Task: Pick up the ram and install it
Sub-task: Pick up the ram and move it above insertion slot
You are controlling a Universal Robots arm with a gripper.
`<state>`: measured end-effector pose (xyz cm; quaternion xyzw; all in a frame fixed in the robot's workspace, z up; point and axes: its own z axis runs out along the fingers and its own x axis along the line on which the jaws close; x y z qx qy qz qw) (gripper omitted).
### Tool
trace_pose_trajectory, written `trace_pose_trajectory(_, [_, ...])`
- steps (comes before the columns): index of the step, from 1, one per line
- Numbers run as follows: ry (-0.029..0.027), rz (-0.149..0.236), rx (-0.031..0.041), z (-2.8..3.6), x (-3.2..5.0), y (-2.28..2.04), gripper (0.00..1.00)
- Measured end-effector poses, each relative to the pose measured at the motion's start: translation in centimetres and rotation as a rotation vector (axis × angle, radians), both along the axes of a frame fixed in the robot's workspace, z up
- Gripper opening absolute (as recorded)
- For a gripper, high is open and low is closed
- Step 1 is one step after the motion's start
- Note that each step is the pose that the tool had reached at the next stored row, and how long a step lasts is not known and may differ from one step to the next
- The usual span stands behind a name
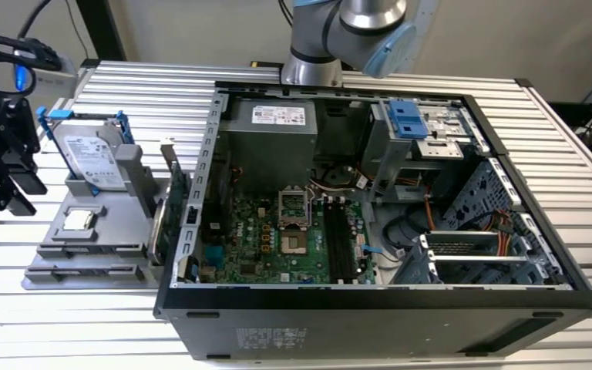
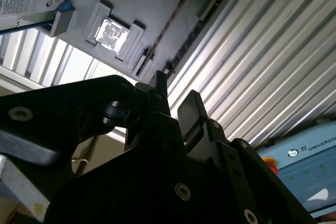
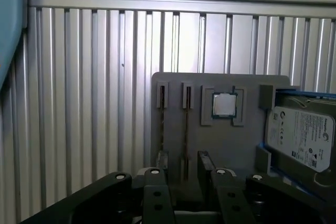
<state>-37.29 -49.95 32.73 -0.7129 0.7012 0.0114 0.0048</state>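
The end effector (image 3: 184, 163) is seen released, with its fingers parted, nothing between them, and the ram (image 3: 186, 124) lined up with the gap. The ram is stood on edge in a slot of the grey holder (image 3: 247, 145), its long axis laid parallel to the ribs of the tabletop (image 3: 79, 103). It is judged light, stiff and fragile. It is best gripped across its flat faces near mid-length, so that the contacts are spared. Farther on, a processor chip (image 3: 224, 104) is seated in the holder.
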Motion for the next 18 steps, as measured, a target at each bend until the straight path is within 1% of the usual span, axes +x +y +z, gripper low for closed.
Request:
trace_pose_trajectory(7, [-0.0003, 0.005, -0.0002, -0.78, -0.01, 0.00, 1.00])
trace_pose_trajectory(14, [-0.0002, 0.006, -0.0005, -1.32, -0.02, 0.01, 1.00])
trace_pose_trajectory(18, [-0.0002, 0.006, -0.0005, -1.79, -0.02, 0.01, 1.00])
